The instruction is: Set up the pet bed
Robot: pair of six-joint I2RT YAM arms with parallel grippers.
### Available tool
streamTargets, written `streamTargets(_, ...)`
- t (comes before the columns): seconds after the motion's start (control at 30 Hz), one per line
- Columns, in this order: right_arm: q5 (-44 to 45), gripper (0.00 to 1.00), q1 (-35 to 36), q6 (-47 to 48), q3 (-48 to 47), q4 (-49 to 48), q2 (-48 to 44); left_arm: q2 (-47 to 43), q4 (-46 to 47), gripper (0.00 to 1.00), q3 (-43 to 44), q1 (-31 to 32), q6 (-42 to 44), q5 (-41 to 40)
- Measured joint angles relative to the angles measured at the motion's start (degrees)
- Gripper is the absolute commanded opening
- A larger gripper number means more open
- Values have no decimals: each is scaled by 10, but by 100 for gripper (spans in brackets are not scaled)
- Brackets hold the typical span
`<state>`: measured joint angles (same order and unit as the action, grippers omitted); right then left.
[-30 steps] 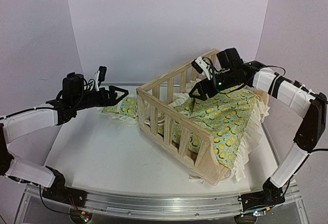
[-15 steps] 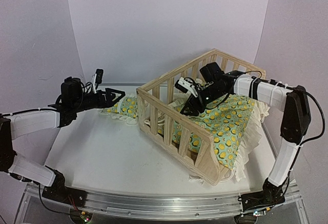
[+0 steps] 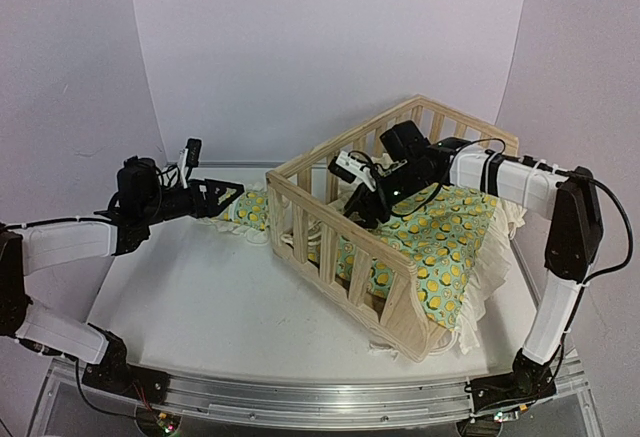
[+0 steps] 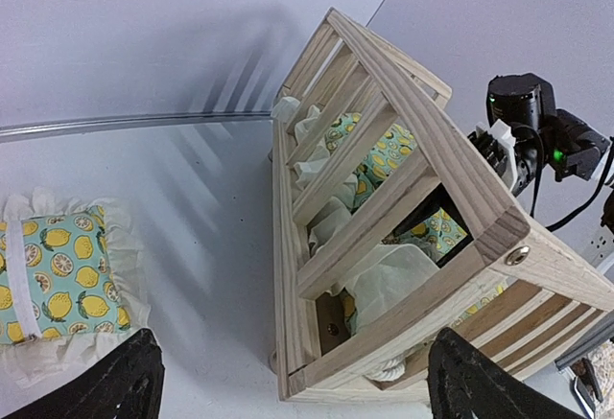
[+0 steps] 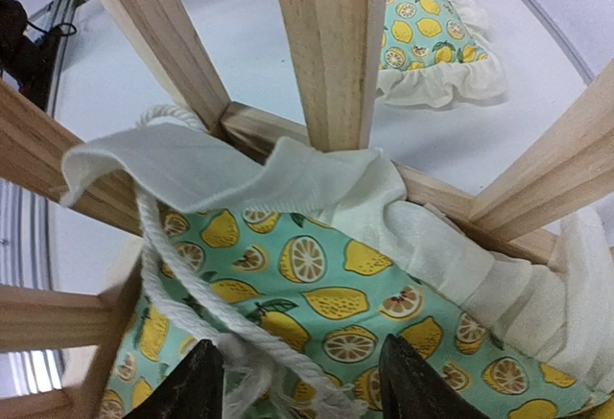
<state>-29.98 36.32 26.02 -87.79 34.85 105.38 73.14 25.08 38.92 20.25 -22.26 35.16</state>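
Pet bed frame point(image 3: 395, 302) sits skewed on the tabletop point(image 3: 200, 297), centre-right, slatted side toward the arms. Cushion point(image 3: 450, 232) is in it but not seated. The lemon-print top lies across the inside, and the cream ruffle is bunched vs the slats at the left corner. On the right it spills out past the frame.

Right claw point(image 3: 358, 209) is down inside the frame at that bunched corner. In the wrist view its fingers point(image 5: 192, 385) stand part-way apart, tips on the print, w/ a white cord point(image 5: 192, 285) running between them. Can't tell if it has any fabric pinched.

Step in hand, prob.: tug/flatten the cushion into the corner.
- Take cover + ruffle together, not just the cord, which would likely slip through.
- Keep the tips clear of the slats just ahead; little room there.
- Pull low and along the base so the far side comes in w/ it.
- The frame looks light and may skid, so go slow or brace it.

Left claw point(image 3: 228, 195) hangs over the tabletop left of the frame, wide open, holding nothing.

Contents: frame holds the cushion only. The matching pillow point(image 4: 58, 266) lies outside, flat on the tabletop just beside the frame's left corner, under the left claw. It goes in once the cushion is flat.
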Motion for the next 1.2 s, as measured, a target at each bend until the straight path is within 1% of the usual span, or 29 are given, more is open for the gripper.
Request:
streamTargets(0.13, -15, 59, 11, -5, 1, -1, 0, 2, 20, 94, 0, 0, 0, 16)
streamTargets(0.23, -17, 60, 19, -5, 5, -4, 0, 3, 30, 94, 0, 0, 0, 22)
streamTargets(0.3, -17, 57, 23, -4, 6, -7, 1, 2, 35, 94, -1, 0, 0, 23)
streamTargets(0.47, -15, 40, 29, -6, 6, -16, 7, -2, 45, 95, -10, 0, 0, 22)
streamTargets(0.53, -12, 29, 29, -8, 6, -21, 8, -3, 48, 96, -16, 0, 0, 19)
streamTargets(0.67, -9, 2, 29, -27, 5, -27, 8, -3, 50, 98, -20, 0, 3, 11)
streamTargets(0.7, -9, 0, 29, -35, 5, -28, 8, -3, 51, 97, -20, 0, 6, 11)
streamTargets(0.8, -11, 0, 29, -66, 5, -30, 7, 2, 56, 95, -20, 0, 26, 10)
streamTargets(0.87, -26, 0, 28, -101, 10, -42, 1, 12, 61, 88, -19, 0, 43, 9)
streamTargets(0.97, -54, 0, 29, -179, 39, -95, -28, 38, 75, 80, -17, 0, 77, 19)
streamTargets(1.07, -60, 0, 33, -246, 65, -156, -55, 74, 87, 73, -8, -2, 105, 46)
streamTargets(1.2, -62, 0, 46, -309, 80, -233, -66, 140, 106, 67, 32, -12, 136, 118)
